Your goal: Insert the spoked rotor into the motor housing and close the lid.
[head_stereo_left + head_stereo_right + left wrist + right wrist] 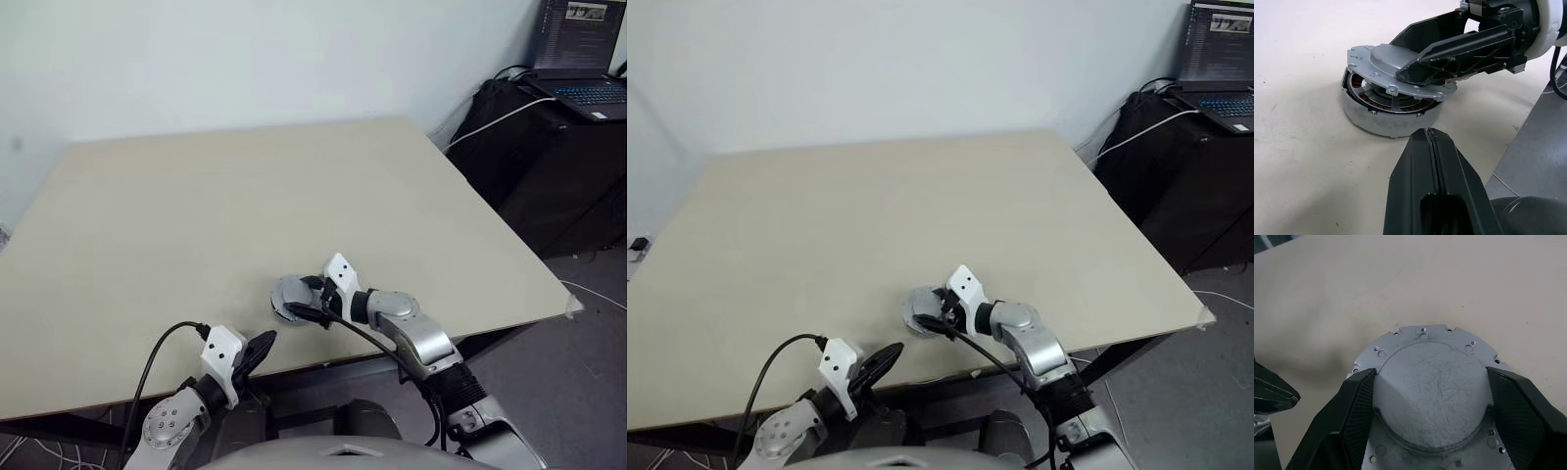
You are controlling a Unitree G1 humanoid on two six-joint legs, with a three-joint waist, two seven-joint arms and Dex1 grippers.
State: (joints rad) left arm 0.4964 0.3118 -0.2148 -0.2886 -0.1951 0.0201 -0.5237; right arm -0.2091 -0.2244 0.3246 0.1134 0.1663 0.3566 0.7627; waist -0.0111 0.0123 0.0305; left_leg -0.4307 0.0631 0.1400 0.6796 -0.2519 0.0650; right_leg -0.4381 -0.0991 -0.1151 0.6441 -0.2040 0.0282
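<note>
While tilted on one motor housing (1386,115), one lid (1432,396) between the right end effector's (306,299) fingers; left end effector (1432,139) closed.

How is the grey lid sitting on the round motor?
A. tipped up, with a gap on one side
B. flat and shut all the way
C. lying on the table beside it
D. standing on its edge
A: the lid rests tilted on the motor, and copper windings show through the gap beneath its raised edge.
</note>
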